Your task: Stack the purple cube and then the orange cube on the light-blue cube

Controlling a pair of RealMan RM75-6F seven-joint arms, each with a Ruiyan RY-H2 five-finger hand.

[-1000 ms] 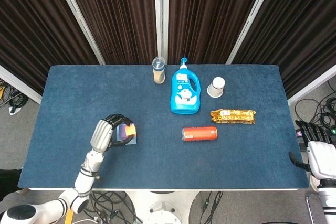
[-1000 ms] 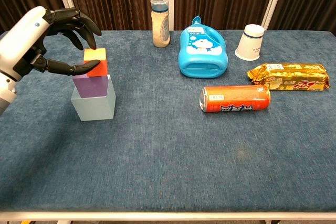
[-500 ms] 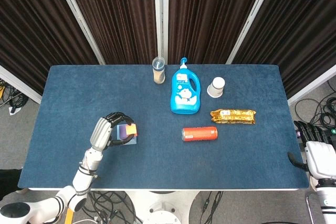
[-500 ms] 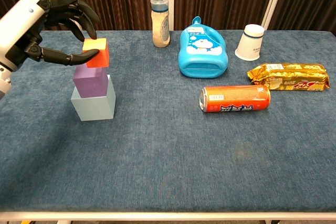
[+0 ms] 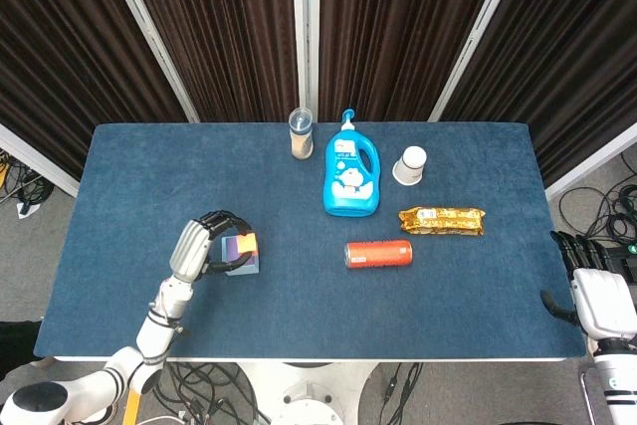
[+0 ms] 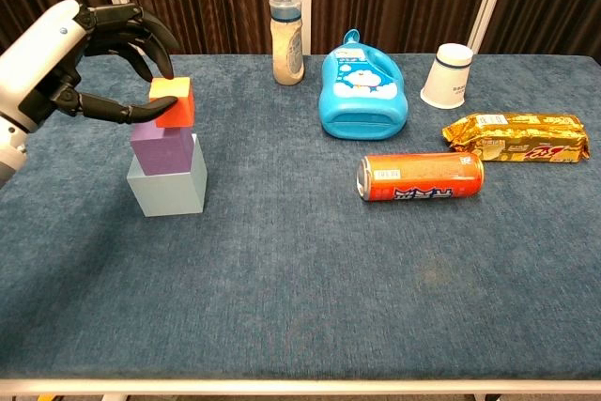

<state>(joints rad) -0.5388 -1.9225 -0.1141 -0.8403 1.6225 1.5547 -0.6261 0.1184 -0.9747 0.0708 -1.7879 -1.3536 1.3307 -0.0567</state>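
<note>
Orange small cube (image 5: 245, 242), seen from the head view, sits pinched in the robot's left hand (image 5: 197, 247) above the purple cube (image 5: 234, 249), itself on the light-blue cube (image 5: 246, 267), near the left front of the dark blue cloth-covered table (image 5: 129, 176); against half a second ago the hand and cube have slid slightly toward the stack's centre, which I read as alignment before release; the right hand (image 5: 595, 291) hangs off the table's right edge, well apart from everything, its fingers too small here to judge.

Chest view shows more; the orange cube (image 6: 173, 103) is held just over the purple cube (image 6: 161, 147), overhanging its right side a little and slightly tilted; the purple cube sits squarely on the light-blue cube (image 6: 169, 187), so the first stacking step looks finished and the second nearly so; the left hand (image 6: 70, 58) pinches the orange cube between thumb below-left and dark fingers (image 6: 150, 47) curved over its top, the other fingers spread; whether the cube already bears fully on the purple one I cannot tell; a small nudge left before release seems wise, since the overhang could tip it.
</note>
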